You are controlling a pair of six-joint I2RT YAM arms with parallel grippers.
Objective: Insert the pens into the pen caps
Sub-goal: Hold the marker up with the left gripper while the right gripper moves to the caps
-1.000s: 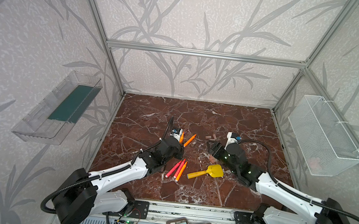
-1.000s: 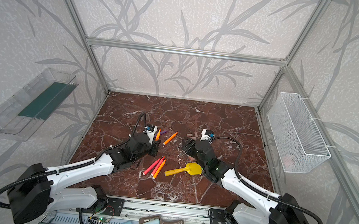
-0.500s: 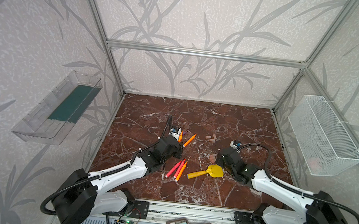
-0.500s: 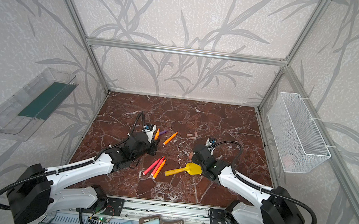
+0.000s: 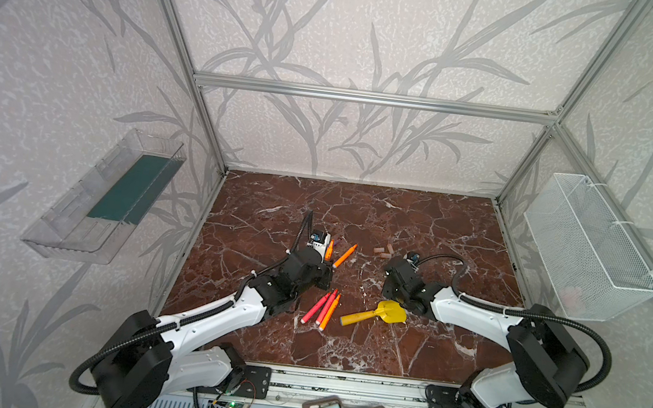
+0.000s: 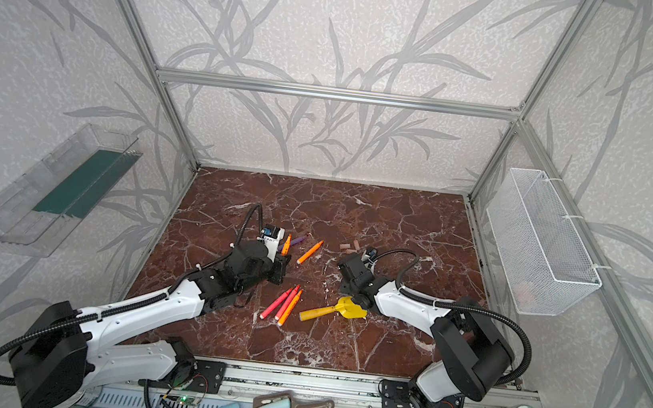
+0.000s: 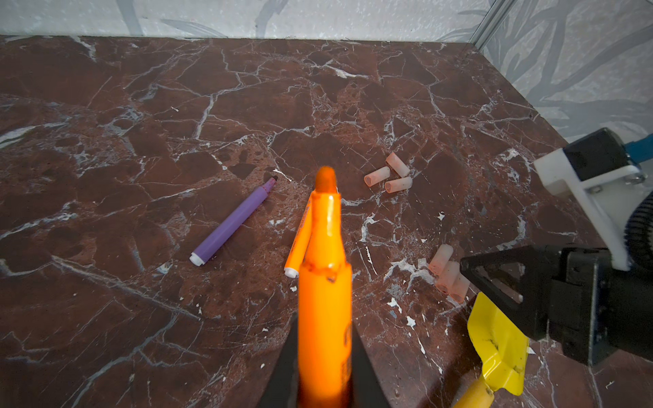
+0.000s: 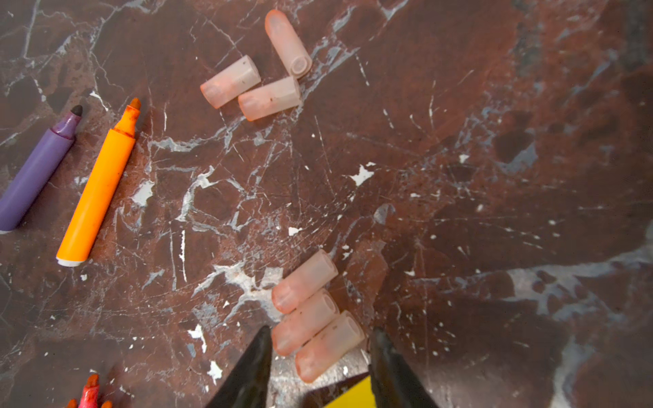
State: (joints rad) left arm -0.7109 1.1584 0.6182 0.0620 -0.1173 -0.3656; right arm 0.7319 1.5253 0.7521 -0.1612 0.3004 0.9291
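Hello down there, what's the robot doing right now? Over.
Left tool shut on orange pen. Right tool open astride two pen caps. Yellow toy shovel just beside them.

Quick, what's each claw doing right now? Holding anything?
Left claw: closed on an orange pen.
Right claw: open, straddling two pen caps, not gripping yet.

The held orange pen [image 7: 325, 282], tip bare, is clamped in the left hand [image 7: 325, 339] and points far. Beyond it a purple pen [image 7: 229, 222] and a second orange pen [image 8: 97, 187] lie uncapped, side by side. A trio of pens [image 5: 321, 308], two pinkish-red and one orange, lies nearer, at the centre. To the right lie a far cluster [image 8: 258, 81] of three pale pink caps and a near cluster [image 8: 311, 311] of three more, packed parallel.
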